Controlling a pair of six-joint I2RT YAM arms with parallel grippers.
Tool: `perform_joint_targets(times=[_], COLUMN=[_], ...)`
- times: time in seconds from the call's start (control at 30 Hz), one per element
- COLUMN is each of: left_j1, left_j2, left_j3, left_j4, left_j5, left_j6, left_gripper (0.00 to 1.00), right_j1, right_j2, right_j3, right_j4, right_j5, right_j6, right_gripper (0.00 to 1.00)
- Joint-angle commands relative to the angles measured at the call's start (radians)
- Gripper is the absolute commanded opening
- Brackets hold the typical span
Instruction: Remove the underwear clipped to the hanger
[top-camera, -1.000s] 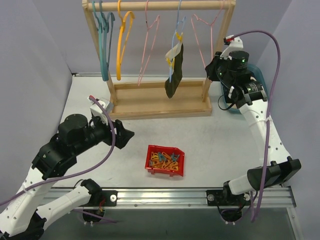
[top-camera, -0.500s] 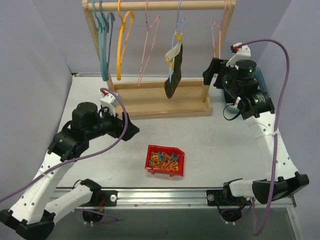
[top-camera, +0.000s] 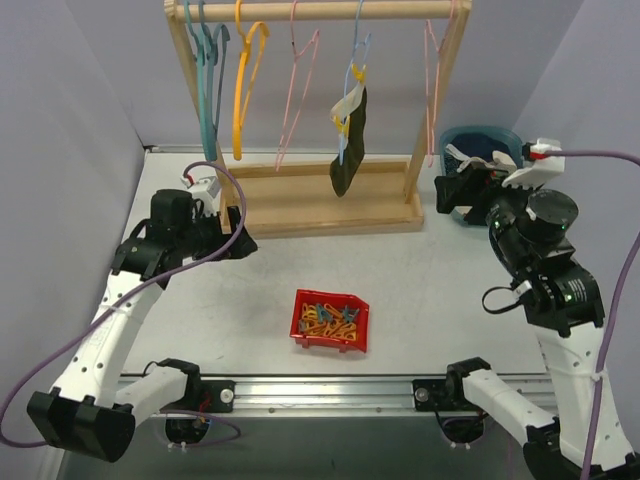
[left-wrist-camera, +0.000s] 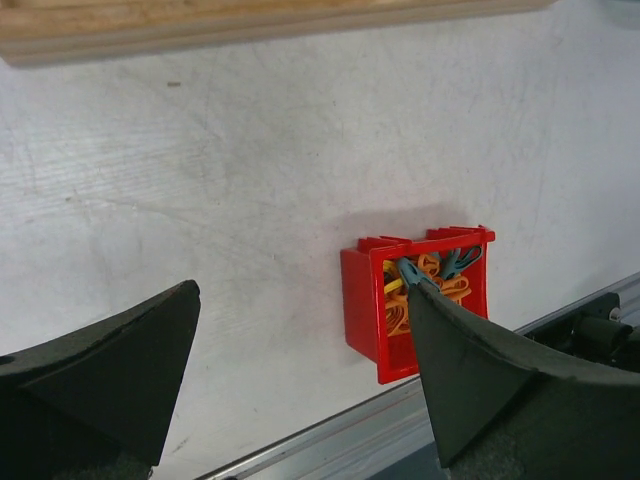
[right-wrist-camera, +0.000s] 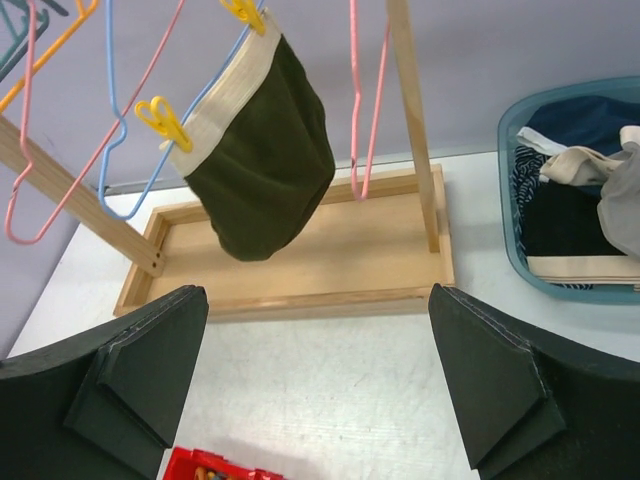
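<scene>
One dark olive underwear (top-camera: 349, 140) with a pale waistband hangs from a blue hanger (top-camera: 358, 55) on the wooden rack, held by two yellow clips (right-wrist-camera: 156, 116). In the right wrist view the same underwear (right-wrist-camera: 262, 170) hangs ahead and to the upper left. My right gripper (top-camera: 452, 194) (right-wrist-camera: 316, 305) is open and empty, beside the rack's right post, near a blue basin (top-camera: 512, 138) holding navy and grey-beige briefs (right-wrist-camera: 612, 190). My left gripper (top-camera: 238, 243) (left-wrist-camera: 300, 300) is open and empty over the table, in front of the rack's left end.
A red bin (top-camera: 331, 320) of small clips sits at the table's front middle; it also shows in the left wrist view (left-wrist-camera: 368, 300). The wooden rack's top bar carries teal, orange and pink bare hangers (top-camera: 297, 90). The table's metal rail (top-camera: 320, 392) runs along the near edge.
My right gripper opened and drew back from the rack's right end, toward the right and front. The left arm moved lower in front of the rack's left end.
</scene>
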Motion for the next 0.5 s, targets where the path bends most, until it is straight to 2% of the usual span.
perform_joint_targets(times=[0.0, 0.07, 0.13, 0.17, 0.2, 0.23, 0.27, 0.3, 0.37, 0.4, 0.47], left_j1=[0.057, 0.059, 0.064, 0.073, 0.09, 0.117, 0.202, 0.237, 0.255, 0.255, 0.255], left_j2=[0.062, 0.079, 0.085, 0.103, 0.122, 0.139, 0.154, 0.15, 0.084, 0.053, -0.029], left_j3=[0.041, 0.048, -0.085, -0.147, -0.206, -0.25, -0.261, -0.262, -0.195, -0.171, -0.12], left_j4=[-0.029, -0.002, 0.037, 0.067, 0.108, 0.104, 0.103, 0.104, 0.069, 0.048, 0.044], left_j5=[0.125, 0.105, 0.154, 0.235, 0.381, 0.456, 0.52, 0.586, 0.538, 0.474, 0.466], left_j6=[0.005, -0.027, -0.075, -0.061, -0.04, -0.002, -0.006, -0.029, -0.017, -0.011, 0.002], left_gripper=[0.94, 0.94, 0.94, 0.95, 0.92, 0.87, 0.84, 0.84, 0.96, 0.94, 0.94], right_j1=[0.0, 0.0, 0.0, 0.0, 0.0, 0.002, 0.002, 0.002, 0.0, 0.002, 0.0], right_j2=[-0.035, -0.055, -0.075, -0.083, -0.086, -0.086, -0.086, -0.081, -0.064, -0.06, -0.061], right_j3=[-0.055, -0.081, -0.114, -0.124, -0.134, -0.144, -0.156, -0.157, -0.164, -0.165, -0.174], right_j4=[0.014, 0.017, 0.028, 0.031, 0.033, 0.039, 0.04, 0.044, 0.047, 0.051, 0.062], right_j5=[-0.087, -0.138, -0.155, -0.158, -0.157, -0.157, -0.157, -0.167, -0.181, -0.19, -0.193], right_j6=[0.017, 0.021, 0.021, 0.021, 0.014, 0.004, 0.001, -0.002, -0.004, -0.004, -0.004], right_gripper=[1.0, 1.0, 1.0, 1.0, 1.0, 1.0, 1.0, 1.0, 1.0, 1.0, 1.0])
